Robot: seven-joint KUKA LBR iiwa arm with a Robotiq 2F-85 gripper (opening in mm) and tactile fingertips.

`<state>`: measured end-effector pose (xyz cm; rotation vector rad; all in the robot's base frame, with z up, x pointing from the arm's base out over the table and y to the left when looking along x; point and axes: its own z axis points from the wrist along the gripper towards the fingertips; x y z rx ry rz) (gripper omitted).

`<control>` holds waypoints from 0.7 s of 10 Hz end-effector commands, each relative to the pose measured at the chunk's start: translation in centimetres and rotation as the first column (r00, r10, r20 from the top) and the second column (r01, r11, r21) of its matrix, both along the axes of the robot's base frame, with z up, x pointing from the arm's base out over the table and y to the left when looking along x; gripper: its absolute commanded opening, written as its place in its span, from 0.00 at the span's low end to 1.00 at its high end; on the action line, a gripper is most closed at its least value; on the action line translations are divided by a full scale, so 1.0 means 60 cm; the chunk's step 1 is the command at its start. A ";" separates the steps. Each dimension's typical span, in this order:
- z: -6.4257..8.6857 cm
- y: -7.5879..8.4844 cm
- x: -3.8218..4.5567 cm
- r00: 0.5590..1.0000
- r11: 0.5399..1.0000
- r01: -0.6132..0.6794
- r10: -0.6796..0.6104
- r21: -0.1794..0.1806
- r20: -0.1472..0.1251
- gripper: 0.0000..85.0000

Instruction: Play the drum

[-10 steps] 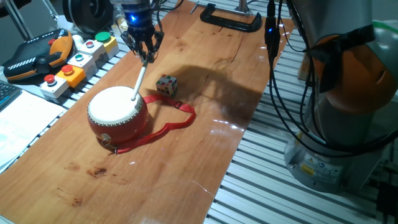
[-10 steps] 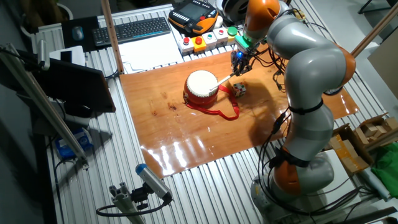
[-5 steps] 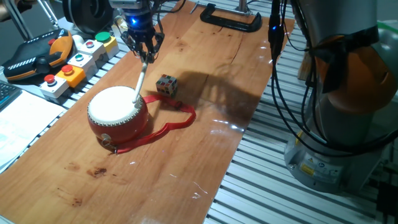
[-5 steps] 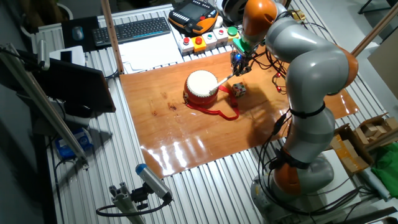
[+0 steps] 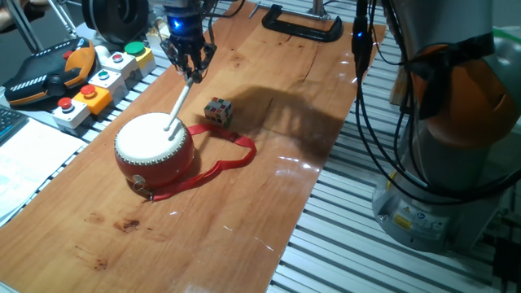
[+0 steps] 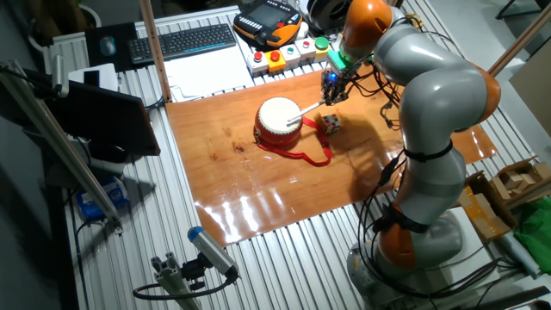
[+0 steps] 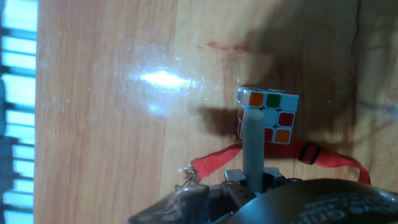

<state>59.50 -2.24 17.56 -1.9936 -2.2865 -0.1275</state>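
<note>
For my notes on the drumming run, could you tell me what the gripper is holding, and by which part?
The gripper holds a white drumstick by its upper end; the lower tip hovers just above the drum.

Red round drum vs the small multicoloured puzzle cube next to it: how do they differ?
The red round drum is clearly larger than the small multicoloured puzzle cube. The drum is squat and round with a cream-white top; the cube is boxy with mixed coloured tiles. The drum trails a long red strap; the cube has none. The white stick in the gripper points at the drum's skin, not the cube. Both sit on the wooden board.
</note>
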 end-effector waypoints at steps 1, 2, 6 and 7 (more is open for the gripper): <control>0.000 0.000 0.000 1.000 1.000 0.019 -0.019 -0.006 0.000 0.01; 0.000 0.000 0.000 0.999 0.999 0.050 -0.050 -0.003 -0.001 0.01; 0.007 0.010 0.013 0.991 0.991 0.133 -0.133 0.014 -0.006 0.01; 0.009 0.012 0.014 0.990 0.990 0.139 -0.139 0.004 -0.004 0.01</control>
